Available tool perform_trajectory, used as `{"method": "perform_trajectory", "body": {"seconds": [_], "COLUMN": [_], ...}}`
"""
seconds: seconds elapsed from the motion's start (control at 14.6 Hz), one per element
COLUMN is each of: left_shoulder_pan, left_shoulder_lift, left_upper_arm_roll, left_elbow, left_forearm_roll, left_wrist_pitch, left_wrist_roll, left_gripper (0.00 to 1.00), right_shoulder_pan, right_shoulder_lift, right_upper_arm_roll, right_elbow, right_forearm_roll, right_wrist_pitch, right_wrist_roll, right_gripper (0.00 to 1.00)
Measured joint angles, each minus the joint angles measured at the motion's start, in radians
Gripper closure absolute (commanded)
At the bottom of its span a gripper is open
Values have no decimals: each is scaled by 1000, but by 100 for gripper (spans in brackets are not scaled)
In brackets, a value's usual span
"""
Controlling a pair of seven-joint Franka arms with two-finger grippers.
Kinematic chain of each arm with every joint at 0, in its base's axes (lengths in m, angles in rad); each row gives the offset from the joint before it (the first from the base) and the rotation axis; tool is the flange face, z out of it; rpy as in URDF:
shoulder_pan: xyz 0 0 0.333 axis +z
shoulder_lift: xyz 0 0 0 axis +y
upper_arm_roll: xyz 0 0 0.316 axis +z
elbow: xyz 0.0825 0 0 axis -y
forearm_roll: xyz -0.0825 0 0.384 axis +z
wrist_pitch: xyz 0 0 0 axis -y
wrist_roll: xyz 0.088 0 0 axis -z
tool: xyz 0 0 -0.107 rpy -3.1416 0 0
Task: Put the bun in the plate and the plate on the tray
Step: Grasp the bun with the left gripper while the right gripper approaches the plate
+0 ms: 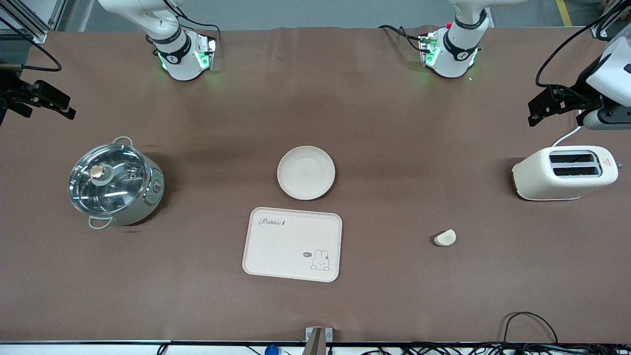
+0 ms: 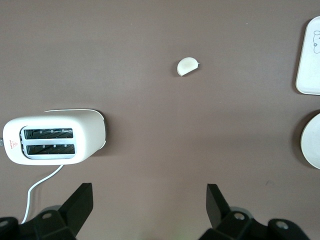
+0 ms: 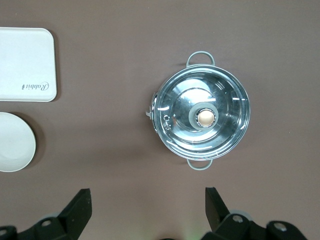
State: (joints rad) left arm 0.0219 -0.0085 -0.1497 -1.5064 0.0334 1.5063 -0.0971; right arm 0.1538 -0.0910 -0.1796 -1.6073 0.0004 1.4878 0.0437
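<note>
The bun (image 1: 445, 238) lies alone on the brown table, nearer to the front camera than the toaster; it also shows in the left wrist view (image 2: 187, 65). The round plate (image 1: 306, 172) is empty at mid-table, and part of it shows in both wrist views (image 2: 312, 147) (image 3: 12, 142). The Rabbit tray (image 1: 293, 244) lies empty beside the plate, nearer to the front camera; it also shows in both wrist views (image 2: 310, 55) (image 3: 25, 65). My left gripper (image 2: 150, 200) (image 1: 540, 109) is open and empty, high over the table by the toaster. My right gripper (image 3: 148, 202) is open and empty, high over the right arm's end (image 1: 61, 106).
A white toaster (image 1: 564, 172) with its cord stands at the left arm's end and shows in the left wrist view (image 2: 52, 137). A steel pot with a glass lid (image 1: 114, 183) stands at the right arm's end and shows in the right wrist view (image 3: 202, 119).
</note>
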Motion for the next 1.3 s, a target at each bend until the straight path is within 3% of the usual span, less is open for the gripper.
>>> {"method": "perform_trajectory", "body": {"seconds": [0.48,0.89,1.3], "left_shoulder_pan": [-10,-21,-30], "left_shoulder_lift": [46,352,623], "left_upper_arm_roll": [-3,-4,-5], "left_elbow": [0,1,9], "left_forearm_roll": [0,0,0], "left_wrist_pitch": [0,274,585], "left_wrist_roll": [0,-87,-251], "left_gripper": [0,0,0], "right_shoulder_pan": [2,43,109], "right_shoulder_lift": [0,22,165], "right_upper_arm_roll": [1,4,6], "right_elbow": [-1,-14,-46], "right_forearm_roll": [0,71,212], "right_wrist_pitch": [-13,-7,125], "right_wrist_roll": [0,9,62], "right_gripper": [0,0,0]}}
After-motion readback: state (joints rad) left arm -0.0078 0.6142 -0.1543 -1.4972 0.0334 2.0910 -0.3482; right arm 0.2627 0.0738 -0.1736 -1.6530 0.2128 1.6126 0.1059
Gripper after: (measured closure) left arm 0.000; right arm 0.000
